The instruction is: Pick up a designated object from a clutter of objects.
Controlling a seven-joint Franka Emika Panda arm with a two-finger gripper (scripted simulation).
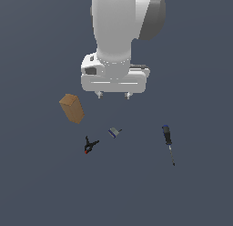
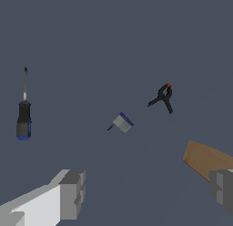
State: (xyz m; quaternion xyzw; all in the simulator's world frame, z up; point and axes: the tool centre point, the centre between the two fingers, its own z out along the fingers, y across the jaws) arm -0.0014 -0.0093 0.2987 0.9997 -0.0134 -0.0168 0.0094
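The screwdriver (image 1: 168, 142) lies flat on the floor at the exterior view's right, dark blue-black handle toward the arm, thin grey shaft pointing away. It also shows in the wrist view (image 2: 23, 112). My gripper (image 1: 113, 95) hangs high above the floor, open and empty, well apart from the screwdriver; its fingertips (image 2: 72, 193) stand wide in the wrist view. The tan box (image 1: 72, 108), the black clamp with red tips (image 1: 89, 145) and the tiny grey-blue block (image 1: 114, 132) lie nearby.
In the wrist view the block (image 2: 123, 122) is in the middle, the clamp (image 2: 163, 97) beyond it, and the tan box (image 2: 205, 160) is partly behind one finger. The floor is plain dark grey.
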